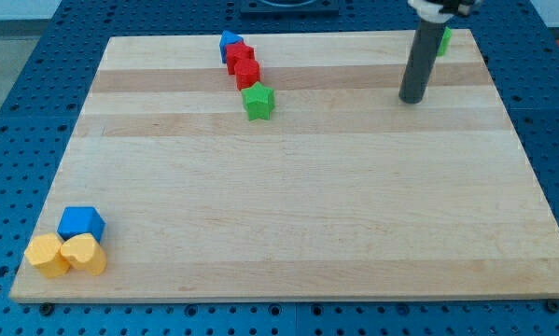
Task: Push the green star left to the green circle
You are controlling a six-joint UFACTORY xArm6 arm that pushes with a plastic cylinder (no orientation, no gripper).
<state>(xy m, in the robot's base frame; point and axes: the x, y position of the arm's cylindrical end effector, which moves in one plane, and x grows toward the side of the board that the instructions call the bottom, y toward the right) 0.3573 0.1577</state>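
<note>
The rod is seen standing nearly upright at about 1 o'clock on the bench [288, 205], and my tip [411, 99] is set on the wood, well apart from the green star [258, 101], which lies at its 9 o'clock. No hand is fitted, so nothing is grasped. The rod's upper end meets a white holder at the view's top. A green block [444, 39] is mostly hidden behind the rod; its shape cannot be made out. At the star's 11 o'clock two red blocks [244, 63] and a blue block [230, 43] are bunched, their shapes unclear. At 7 o'clock a blue cube [81, 223] touches two yellow blocks [66, 255].
</note>
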